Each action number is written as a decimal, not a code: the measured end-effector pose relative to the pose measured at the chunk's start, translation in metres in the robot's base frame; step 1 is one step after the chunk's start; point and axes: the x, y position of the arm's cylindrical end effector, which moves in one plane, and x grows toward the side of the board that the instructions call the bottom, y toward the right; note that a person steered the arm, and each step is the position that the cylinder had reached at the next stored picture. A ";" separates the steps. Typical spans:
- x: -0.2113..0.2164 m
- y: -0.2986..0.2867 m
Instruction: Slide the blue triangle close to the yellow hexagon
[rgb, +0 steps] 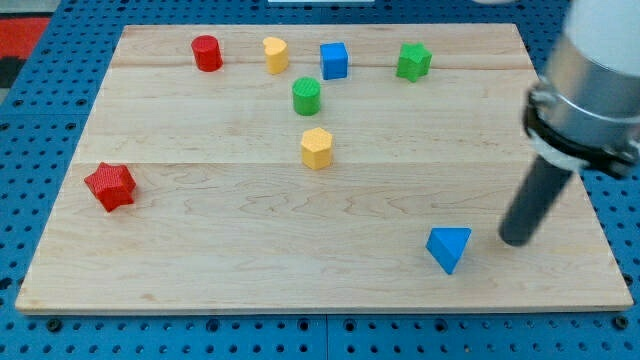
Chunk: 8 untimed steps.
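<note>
Camera view: my tip (514, 241) rests on the table (200, 250), just to the view's right of the blue triangle (448, 248), small gap visible, no contact. Tool is a bare rod, grasping nothing. Blue triangle sits near the view's bottom right. Yellow hexagon (317, 148) sits mid-table, well apart from it.

The arm's grey body (590, 80) is blurred and cut off by the view's top and right edges. It hides part of the wooden board's (300, 270) right edge. The blue pegboard table (60, 330) runs beyond every edge.
</note>
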 end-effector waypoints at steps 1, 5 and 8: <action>0.014 0.008; 0.007 -0.159; -0.035 -0.160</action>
